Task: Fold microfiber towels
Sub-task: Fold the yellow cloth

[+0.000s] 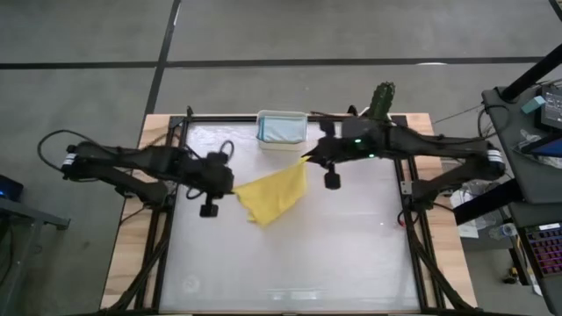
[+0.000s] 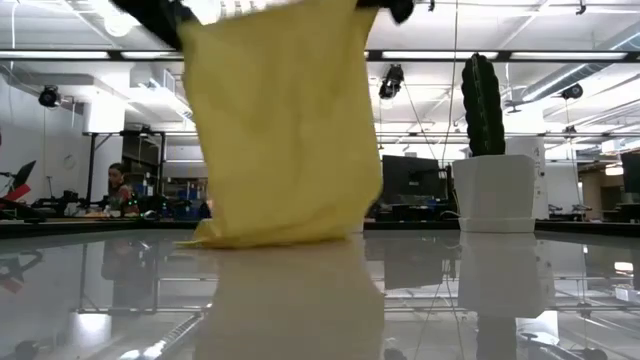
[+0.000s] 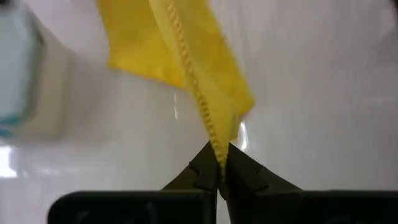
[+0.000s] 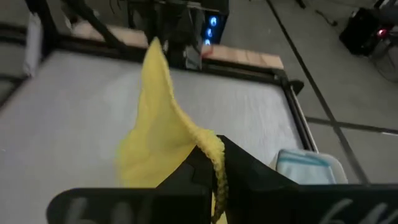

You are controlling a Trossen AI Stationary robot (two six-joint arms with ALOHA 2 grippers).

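Yellow towel [image 1: 274, 195] held up between both grippers.
Left gripper [image 3: 219, 167] and right gripper [image 4: 217, 163] are each clamped on a hem; the cloth's lower edge is rested on the table [image 1: 351, 254].

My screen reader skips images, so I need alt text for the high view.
Seen from above, both arms hold a yellow towel stretched between them over the white table, left tool and right tool each shut on an edge. A white tub sits behind.
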